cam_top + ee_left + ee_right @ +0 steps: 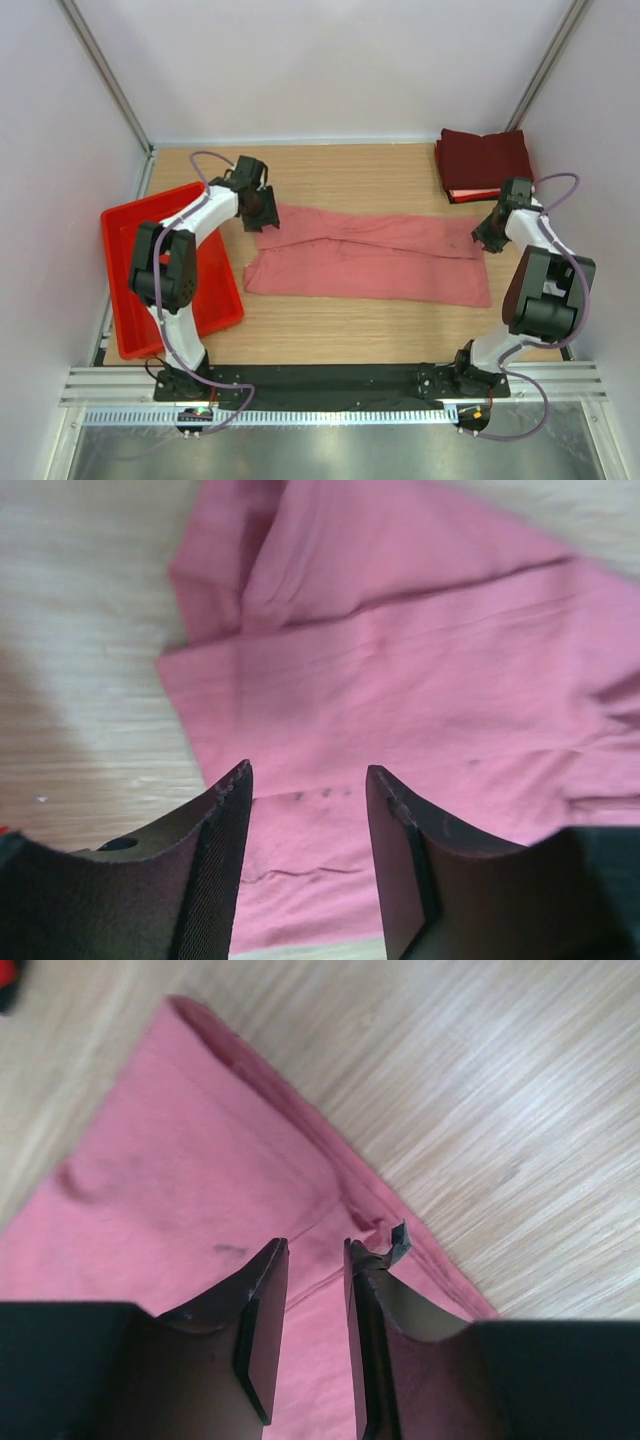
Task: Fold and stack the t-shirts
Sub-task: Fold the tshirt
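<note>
A salmon-pink t-shirt (370, 260) lies across the middle of the table as a long folded band. My left gripper (262, 210) hovers over its far-left corner. In the left wrist view the left gripper (308, 775) is open above the pink cloth (400, 660), with nothing between its fingers. My right gripper (487, 238) is at the shirt's right end. In the right wrist view the right gripper (316, 1245) stands slightly open just over the hem (180, 1160), gripping nothing. A stack of folded dark maroon t-shirts (485, 160) with a thin pale layer sits at the back right.
A red plastic tray (120, 300) sits along the left edge, under the left arm. Bare wooden tabletop (350, 335) shows in front of the shirt and behind it. White walls enclose the table on three sides.
</note>
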Controlling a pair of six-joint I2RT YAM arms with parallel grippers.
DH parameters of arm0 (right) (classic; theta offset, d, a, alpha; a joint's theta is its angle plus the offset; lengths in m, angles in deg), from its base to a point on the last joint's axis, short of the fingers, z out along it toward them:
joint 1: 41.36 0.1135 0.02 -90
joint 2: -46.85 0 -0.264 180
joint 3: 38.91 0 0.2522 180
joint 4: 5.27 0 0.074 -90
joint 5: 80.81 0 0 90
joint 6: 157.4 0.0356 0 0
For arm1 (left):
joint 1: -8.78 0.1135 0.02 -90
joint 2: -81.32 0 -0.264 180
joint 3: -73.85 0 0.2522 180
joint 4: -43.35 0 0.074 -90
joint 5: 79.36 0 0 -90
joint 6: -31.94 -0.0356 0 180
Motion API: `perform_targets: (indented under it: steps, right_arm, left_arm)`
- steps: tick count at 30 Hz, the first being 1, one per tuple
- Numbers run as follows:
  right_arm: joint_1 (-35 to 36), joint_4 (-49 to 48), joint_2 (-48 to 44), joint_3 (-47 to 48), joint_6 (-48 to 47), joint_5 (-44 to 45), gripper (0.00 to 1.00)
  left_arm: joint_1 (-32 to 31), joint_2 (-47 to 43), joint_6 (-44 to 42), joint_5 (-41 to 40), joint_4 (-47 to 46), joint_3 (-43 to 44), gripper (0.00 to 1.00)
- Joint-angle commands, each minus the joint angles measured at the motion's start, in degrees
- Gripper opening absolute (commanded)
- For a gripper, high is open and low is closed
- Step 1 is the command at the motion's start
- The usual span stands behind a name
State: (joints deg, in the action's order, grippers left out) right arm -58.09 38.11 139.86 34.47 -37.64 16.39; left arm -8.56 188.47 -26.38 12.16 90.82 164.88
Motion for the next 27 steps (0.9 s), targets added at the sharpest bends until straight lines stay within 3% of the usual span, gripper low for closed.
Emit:
perform_targets:
  steps: [1, 10, 27]
  right_arm:
    - [-0.2, 2.1, -5.5, 3.5, -0.9, -3.9, 0.36]
    - [2.2, -1.1, -10.6, 1.7, -2.0, -16.6, 0.39]
    - [5.1, -2.7, -9.7, 3.1, -3.1, -22.2, 0.40]
  left_arm:
    - [2.5, 1.1, -5.6, 5.6, 1.0, 9.4, 0.50]
    - [4.2, 10.9, -17.6, 23.7, 1.4, 17.9, 0.47]
    - [2.2, 20.3, -24.5, 25.6, 2.8, 26.2, 0.46]
